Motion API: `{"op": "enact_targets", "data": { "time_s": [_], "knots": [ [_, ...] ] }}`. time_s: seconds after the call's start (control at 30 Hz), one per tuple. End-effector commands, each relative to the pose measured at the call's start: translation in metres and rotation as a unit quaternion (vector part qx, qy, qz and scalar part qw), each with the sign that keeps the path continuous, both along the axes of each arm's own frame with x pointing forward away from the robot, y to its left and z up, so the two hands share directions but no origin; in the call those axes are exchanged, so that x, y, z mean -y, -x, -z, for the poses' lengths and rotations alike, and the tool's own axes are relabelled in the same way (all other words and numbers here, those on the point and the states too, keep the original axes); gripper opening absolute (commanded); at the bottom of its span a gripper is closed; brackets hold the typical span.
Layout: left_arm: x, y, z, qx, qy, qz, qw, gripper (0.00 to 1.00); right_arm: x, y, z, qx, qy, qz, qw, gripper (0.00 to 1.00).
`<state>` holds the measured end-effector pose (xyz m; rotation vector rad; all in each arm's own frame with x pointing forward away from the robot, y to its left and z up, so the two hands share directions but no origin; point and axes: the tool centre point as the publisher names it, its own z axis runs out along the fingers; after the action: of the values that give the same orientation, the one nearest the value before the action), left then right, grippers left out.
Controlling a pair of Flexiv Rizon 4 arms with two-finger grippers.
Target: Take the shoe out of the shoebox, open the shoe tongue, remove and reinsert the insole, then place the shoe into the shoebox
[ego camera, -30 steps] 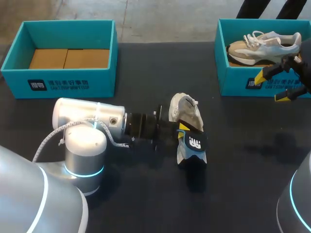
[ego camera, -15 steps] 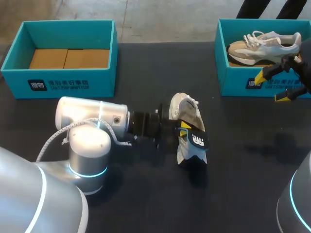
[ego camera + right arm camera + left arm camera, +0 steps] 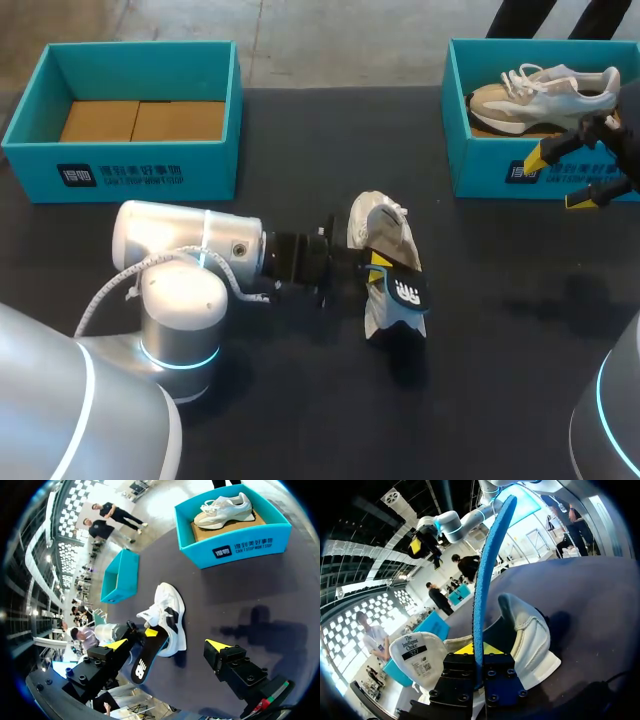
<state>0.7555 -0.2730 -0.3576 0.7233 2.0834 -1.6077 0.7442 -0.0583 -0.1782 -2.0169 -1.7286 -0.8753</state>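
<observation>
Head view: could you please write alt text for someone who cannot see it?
The left gripper is shut on an insole at the white shoe mid-table. The right gripper hangs open by the right shoebox holding a second shoe. The left shoebox holds none.

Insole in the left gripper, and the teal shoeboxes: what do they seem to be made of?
Insole: likely matte foam; its thin blue edge looks porous and curves up from the left gripper. The dark printed face may be fabric. Shoeboxes: probably cardboard with a smooth teal coating, straight thin walls, crisp corners; the empty one's brown floor looks like bare board.
</observation>
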Motion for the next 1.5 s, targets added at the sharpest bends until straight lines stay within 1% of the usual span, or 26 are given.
{"op": "enact_targets", "data": {
  "time_s": [0.03,0.3,0.33,0.37,0.4,0.43,0.5,0.53,0.57,0.7,0.8,0.9,1.13,1.3,1.5],
  "knots": [
    [0.002,0.001,0.001,0.001,0.0,0.001,1.0,0.0,-0.001,0.0,0.0,-0.001,0.001,0.001,1.0,1.0],
    [0.002,0.002,-0.002,0.003,-0.002,0.009,1.0,0.0,-0.001,0.0,0.0,-0.001,0.001,0.001,1.0,1.0],
    [0.002,0.002,-0.002,0.004,-0.002,0.01,1.0,0.07,-0.001,0.0,0.0,-0.001,0.001,0.001,1.0,1.0],
    [0.002,0.002,-0.002,0.004,-0.002,0.011,1.0,0.25,-0.001,0.0,0.0,-0.001,0.001,0.001,1.0,1.0],
    [0.002,0.002,-0.003,0.006,-0.001,0.014,1.0,0.17,-0.001,0.0,0.0,-0.001,0.001,0.001,1.0,1.0],
    [0.003,0.002,-0.004,0.007,-0.002,0.014,1.0,0.0,-0.001,0.0,0.0,-0.001,0.001,0.001,1.0,1.0],
    [0.003,0.002,-0.004,0.007,-0.003,0.013,1.0,0.0,-0.001,0.0,0.0,-0.001,0.001,0.001,1.0,1.0],
    [0.002,0.002,-0.004,0.008,-0.003,0.013,1.0,0.05,-0.001,0.0,0.0,-0.001,0.001,0.001,1.0,1.0],
    [0.002,0.002,-0.004,0.008,-0.004,0.012,1.0,0.17,-0.001,0.0,0.0,-0.001,0.001,0.001,1.0,1.0],
    [0.001,0.004,-0.006,0.01,-0.005,0.013,1.0,0.39,-0.001,0.0,0.0,-0.001,0.001,0.001,1.0,1.0],
    [0.0,0.006,-0.007,0.01,-0.006,0.014,1.0,0.47,-0.001,0.0,0.0,-0.001,0.001,0.001,1.0,1.0],
    [0.0,0.009,-0.009,0.012,-0.006,0.016,1.0,0.51,-0.001,0.0,0.0,-0.001,0.001,0.001,1.0,1.0],
    [0.001,0.019,-0.015,0.02,-0.007,0.025,0.999,0.54,-0.001,0.0,0.0,-0.001,0.001,0.001,1.0,1.0],
    [-0.001,0.027,-0.019,0.022,-0.005,0.027,0.999,0.51,-0.001,0.0,0.0,-0.001,0.001,0.001,1.0,1.0],
    [-0.004,0.031,-0.025,0.029,-0.003,0.023,0.999,0.48,-0.001,0.0,0.0,-0.001,0.001,0.001,1.0,1.0]
  ]
}}
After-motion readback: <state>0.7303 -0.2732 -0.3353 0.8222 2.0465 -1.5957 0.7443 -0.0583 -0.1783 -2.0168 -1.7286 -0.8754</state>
